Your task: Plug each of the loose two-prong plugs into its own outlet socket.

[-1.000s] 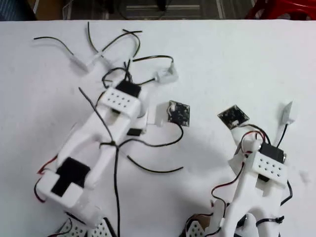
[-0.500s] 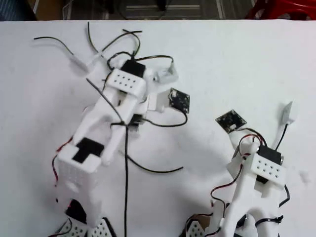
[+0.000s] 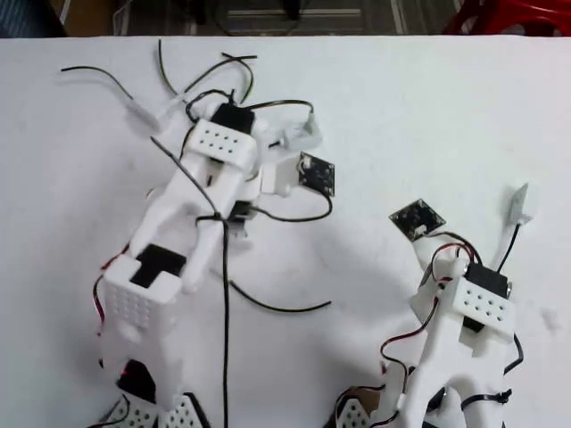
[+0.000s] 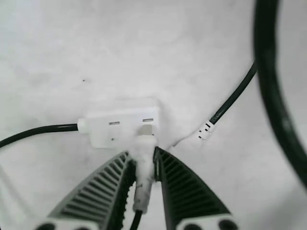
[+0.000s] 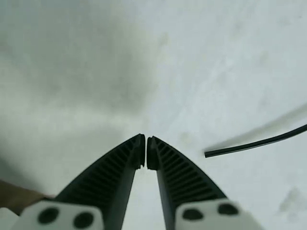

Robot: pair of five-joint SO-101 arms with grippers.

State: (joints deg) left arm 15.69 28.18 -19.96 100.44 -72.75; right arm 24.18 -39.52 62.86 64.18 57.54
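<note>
My left gripper (image 4: 142,155) is shut on a white two-prong plug (image 4: 144,141). The plug's tip is pressed against the face of a white outlet socket block (image 4: 115,127) that has a black cord leaving one end. A free pair of slots shows beside the plug. From above, that socket block (image 3: 302,135) lies left of the middle of the table, mostly hidden under the left arm (image 3: 219,152). My right gripper (image 5: 145,151) is shut with nothing in it, hanging over bare table at the front right, on the right arm (image 3: 477,308).
A second white connector (image 3: 147,114) with black cords lies at the far left. Loose black cable (image 3: 277,308) curls across the middle of the table, and a cable end (image 5: 254,143) lies near my right gripper. A white scrap (image 3: 519,203) sits at the right.
The left arm has swung farther from the front edge, carrying the plug up to the socket block. The right arm has barely shifted.
</note>
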